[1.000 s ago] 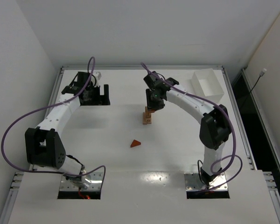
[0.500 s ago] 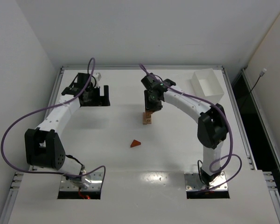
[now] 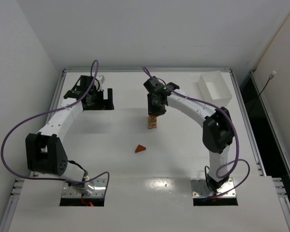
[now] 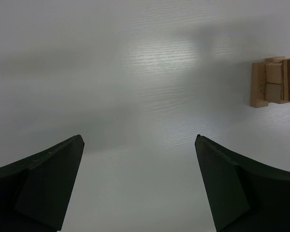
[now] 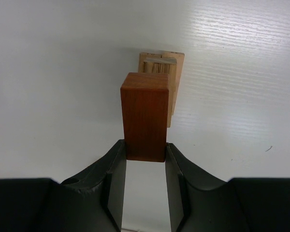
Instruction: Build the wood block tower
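Note:
The tower [image 3: 152,124] is a short stack of tan blocks at the table's middle. My right gripper [image 3: 154,112] hangs right over it, shut on a reddish-brown rectangular brick [image 5: 145,116]. In the right wrist view the fingertips of that gripper [image 5: 145,150] clamp the brick's near end, and the tan stack [image 5: 176,72] shows just beyond its far end. I cannot tell whether the brick touches the stack. A reddish-brown wedge [image 3: 141,149] lies alone in front of the tower. My left gripper [image 3: 105,99] is open and empty at the back left [image 4: 139,140]. The tower [image 4: 268,82] shows at the right edge of its view.
A white rectangular box [image 3: 215,87] stands at the back right corner. The table has a raised rim [image 3: 145,70] along the back and sides. A purple cable loops off each arm.
My right gripper has shifted a little left with the brick in it, staying over the tower. The left arm has not moved.

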Robot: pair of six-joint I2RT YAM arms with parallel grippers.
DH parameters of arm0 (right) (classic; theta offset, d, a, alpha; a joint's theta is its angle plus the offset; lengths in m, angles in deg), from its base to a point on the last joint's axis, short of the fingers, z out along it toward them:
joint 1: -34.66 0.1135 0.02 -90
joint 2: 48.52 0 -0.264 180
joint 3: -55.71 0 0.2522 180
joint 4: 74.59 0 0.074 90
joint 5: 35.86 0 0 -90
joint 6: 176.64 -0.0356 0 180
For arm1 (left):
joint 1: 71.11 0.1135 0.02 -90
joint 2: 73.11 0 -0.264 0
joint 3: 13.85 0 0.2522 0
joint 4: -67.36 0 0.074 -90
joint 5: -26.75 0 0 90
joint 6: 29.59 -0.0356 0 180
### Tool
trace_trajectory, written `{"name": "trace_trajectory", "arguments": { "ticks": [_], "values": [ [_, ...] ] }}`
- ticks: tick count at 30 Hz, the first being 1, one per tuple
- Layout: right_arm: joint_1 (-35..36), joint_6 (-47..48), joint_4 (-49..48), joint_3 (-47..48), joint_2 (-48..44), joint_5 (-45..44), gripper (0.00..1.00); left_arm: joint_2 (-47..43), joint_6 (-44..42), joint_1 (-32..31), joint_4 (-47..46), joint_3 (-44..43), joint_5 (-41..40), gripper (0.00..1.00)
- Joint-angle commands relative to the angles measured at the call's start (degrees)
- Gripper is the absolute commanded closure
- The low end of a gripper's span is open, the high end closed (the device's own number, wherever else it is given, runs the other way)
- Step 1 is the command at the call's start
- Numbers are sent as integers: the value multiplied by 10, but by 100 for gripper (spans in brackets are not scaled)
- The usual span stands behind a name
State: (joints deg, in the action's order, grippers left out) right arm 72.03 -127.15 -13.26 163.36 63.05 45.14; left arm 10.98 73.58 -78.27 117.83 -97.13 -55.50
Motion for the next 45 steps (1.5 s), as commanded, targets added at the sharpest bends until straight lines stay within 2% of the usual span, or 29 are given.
{"name": "trace_trajectory", "arguments": {
  "ticks": [1,45],
  "values": [
    [5,-12,-13,22,8,-11,100,-21,6,-1,-13,1,4,0],
    [-5,-12,-13,1,8,-11,100,21,12,-1,-13,-21,26,0]
  ]
}}
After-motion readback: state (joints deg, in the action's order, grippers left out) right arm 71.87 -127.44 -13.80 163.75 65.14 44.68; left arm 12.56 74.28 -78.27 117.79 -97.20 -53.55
